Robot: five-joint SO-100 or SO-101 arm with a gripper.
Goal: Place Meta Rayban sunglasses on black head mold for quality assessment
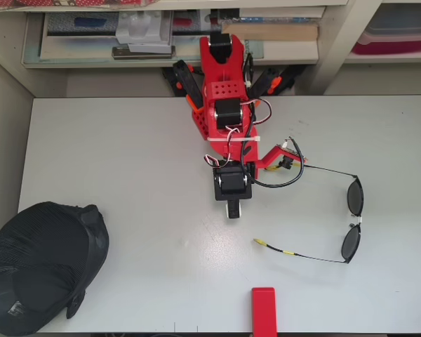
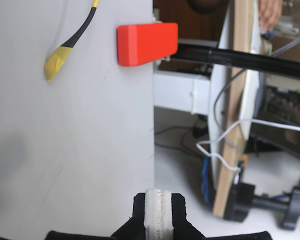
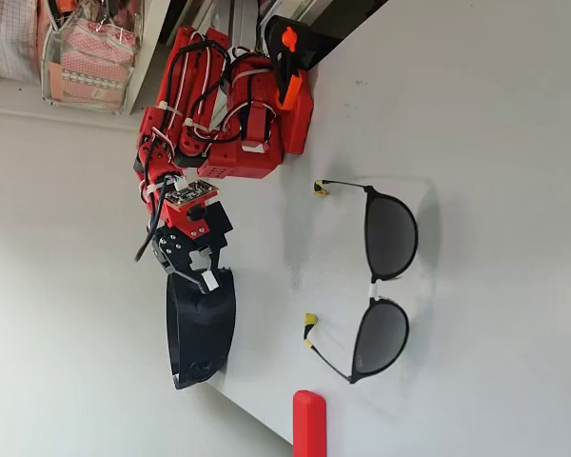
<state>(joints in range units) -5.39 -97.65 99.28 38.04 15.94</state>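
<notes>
- red arm's black 2-finger gripper (image 1: 233, 208) hovers over the white table (image 1: 126, 154), fingers together, empty.
- thin black wire-frame sunglasses (image 1: 351, 217) lie open, well apart from the matte-black ribbed head mold (image 1: 42, 270).

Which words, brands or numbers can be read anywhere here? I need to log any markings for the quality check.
None can be read.
The sunglasses and red block show no print.
A pale patch on the head mold is too blurred to read.
The shelf items behind the arm are too small.
</notes>
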